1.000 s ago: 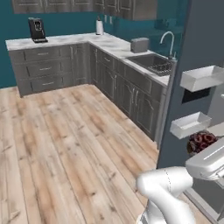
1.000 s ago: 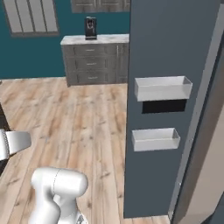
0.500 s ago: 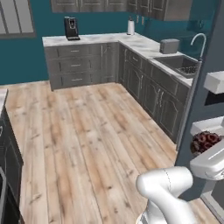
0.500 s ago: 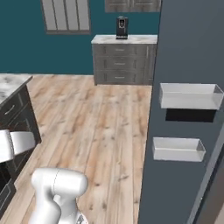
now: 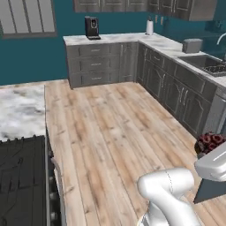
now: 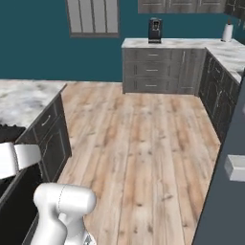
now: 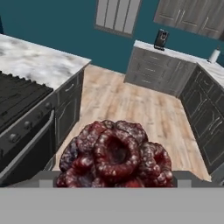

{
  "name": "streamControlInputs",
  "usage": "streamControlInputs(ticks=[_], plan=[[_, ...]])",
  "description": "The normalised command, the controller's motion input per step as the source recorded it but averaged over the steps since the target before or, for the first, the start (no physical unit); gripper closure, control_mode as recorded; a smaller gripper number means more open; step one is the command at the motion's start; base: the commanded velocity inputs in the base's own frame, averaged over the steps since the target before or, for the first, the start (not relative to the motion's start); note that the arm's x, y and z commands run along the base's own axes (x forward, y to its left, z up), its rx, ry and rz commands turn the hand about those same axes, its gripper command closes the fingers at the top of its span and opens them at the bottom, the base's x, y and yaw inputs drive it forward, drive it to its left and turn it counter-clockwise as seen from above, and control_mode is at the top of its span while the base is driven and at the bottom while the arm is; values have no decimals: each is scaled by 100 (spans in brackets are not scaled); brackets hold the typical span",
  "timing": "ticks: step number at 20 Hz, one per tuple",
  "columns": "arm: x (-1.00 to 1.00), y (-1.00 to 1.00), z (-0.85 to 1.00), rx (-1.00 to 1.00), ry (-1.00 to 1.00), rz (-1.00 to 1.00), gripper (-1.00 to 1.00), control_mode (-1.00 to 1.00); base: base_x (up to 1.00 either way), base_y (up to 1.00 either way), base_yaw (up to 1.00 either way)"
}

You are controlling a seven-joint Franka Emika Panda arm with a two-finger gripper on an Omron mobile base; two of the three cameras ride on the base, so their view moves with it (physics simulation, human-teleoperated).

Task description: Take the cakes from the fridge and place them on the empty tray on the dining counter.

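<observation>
A dark red-brown round cake [image 7: 116,155] takes up the lower middle of the hand view, close to the camera. In the left base view the same cake [image 5: 211,142] sits at the end of the white hand, and my gripper [image 5: 208,151] is shut on it with the jaws wide; the cake hides the fingertips. The slate blue-grey fridge [image 6: 222,206], with a pale bin [image 6: 236,167], stands at the right edge. The marbled dining counter [image 5: 22,110] with its black cooktop [image 5: 20,176] lies to the left. The tray is out of view.
Wood floor [image 5: 114,128] stretches ahead. Grey cabinets [image 5: 101,64] with a marbled top line the teal back wall and run along the right, carrying a coffee machine [image 5: 92,27] and a toaster [image 5: 192,45]. The island's dark drawers [image 6: 50,139] face the floor.
The whole picture has swung: the base has turned away from the fridge, bringing the dining counter and cooktop into view at the left. The cake has stayed at the hand.
</observation>
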Motion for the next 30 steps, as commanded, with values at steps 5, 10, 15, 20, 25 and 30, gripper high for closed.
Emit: streamControlInputs(ticks=[5,10,15,20,25,30], plan=[[0,0,0,0,0,0,100,100,-66,20,0],[0,0,0,0,0,0,100,100,-100,-60,0],[0,0,0,0,0,0,100,100,-99,-71,0],[0,0,0,0,0,0,100,100,-72,-16,0],[0,0,0,0,0,0,100,100,-61,4,0],[0,0,0,0,0,0,100,100,-59,6,0]])
